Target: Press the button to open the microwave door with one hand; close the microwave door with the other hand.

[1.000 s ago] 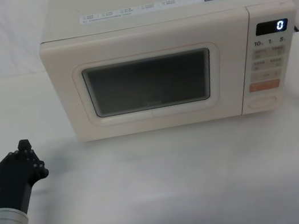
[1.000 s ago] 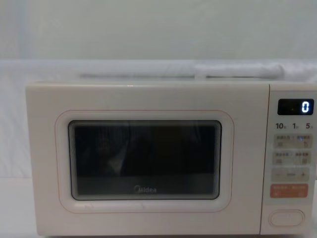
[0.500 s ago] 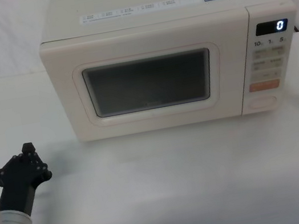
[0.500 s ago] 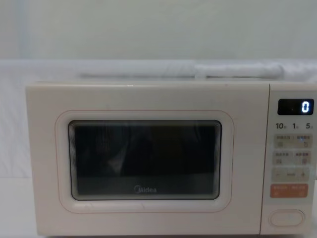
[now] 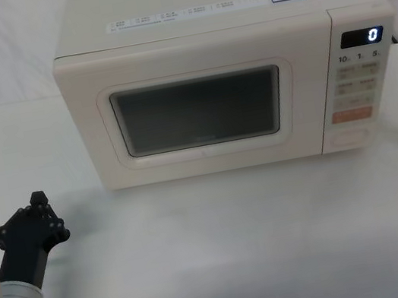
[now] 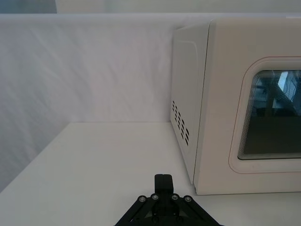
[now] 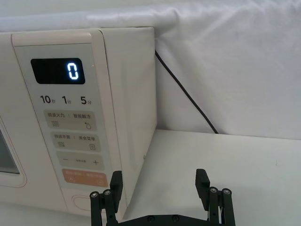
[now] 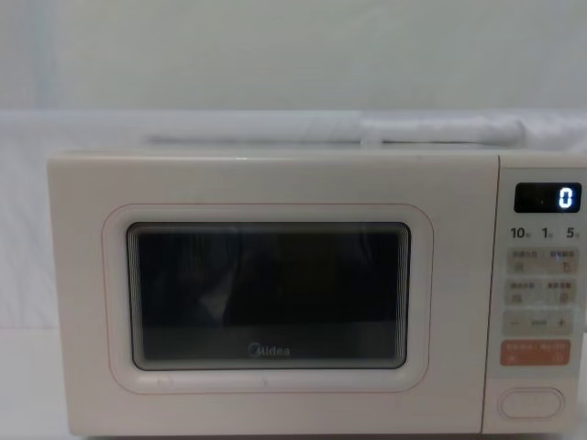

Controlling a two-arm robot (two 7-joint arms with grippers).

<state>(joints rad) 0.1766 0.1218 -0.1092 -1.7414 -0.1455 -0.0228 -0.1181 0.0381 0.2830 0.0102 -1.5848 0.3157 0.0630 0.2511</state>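
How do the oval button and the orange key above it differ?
The button is cream, oval and unlabelled; the orange key is rectangular with small white print. The button sits lowest on the panel, the key just above it. Both are wide and untouched.

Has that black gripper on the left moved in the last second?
Yes. The left gripper has drawn back a little from the microwave door, toward the robot.

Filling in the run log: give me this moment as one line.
microwave door: shut | button: not pressed | left gripper: shut, above the table front-left of the microwave | right gripper: open, near the button
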